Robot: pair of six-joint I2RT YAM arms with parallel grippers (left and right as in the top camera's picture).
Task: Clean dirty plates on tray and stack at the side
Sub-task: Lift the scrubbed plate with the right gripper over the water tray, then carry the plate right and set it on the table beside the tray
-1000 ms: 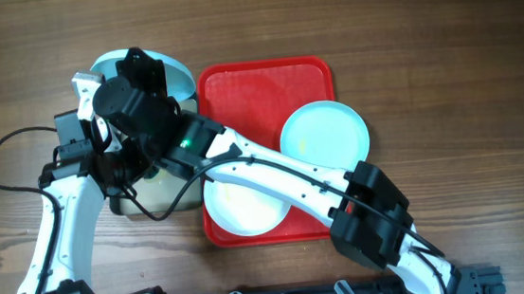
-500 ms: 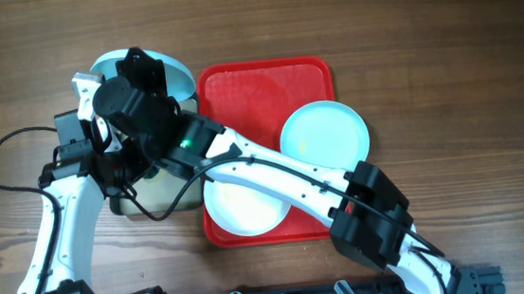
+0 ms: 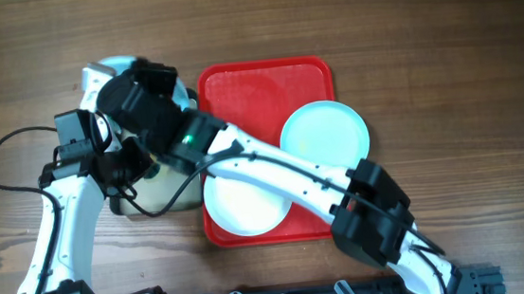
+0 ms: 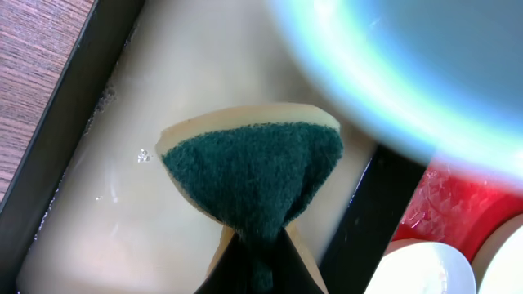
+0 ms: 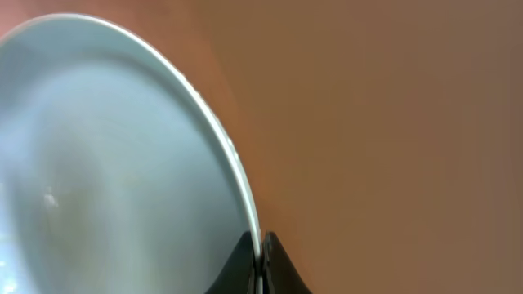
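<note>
My right gripper (image 3: 138,79) reaches to the far left and is shut on the rim of a pale blue plate (image 3: 114,68), held tilted in the air; my arm hides most of it. In the right wrist view the jaws (image 5: 261,260) pinch that plate's (image 5: 98,147) rim. My left gripper (image 3: 131,168) is shut on a green-and-yellow sponge (image 4: 253,175) just below this plate (image 4: 425,73). The red tray (image 3: 247,86) holds a second pale blue plate (image 3: 325,134) and a white plate (image 3: 243,206).
A black-rimmed beige tray (image 3: 170,199) lies left of the red tray, under both grippers; its wet floor (image 4: 122,212) shows beneath the sponge. My right arm crosses over the red tray and the white plate. Bare wooden table surrounds the trays.
My right gripper has turned and slightly lowered the held blue plate, so less of its face shows from above. The left arm has stayed in place.
</note>
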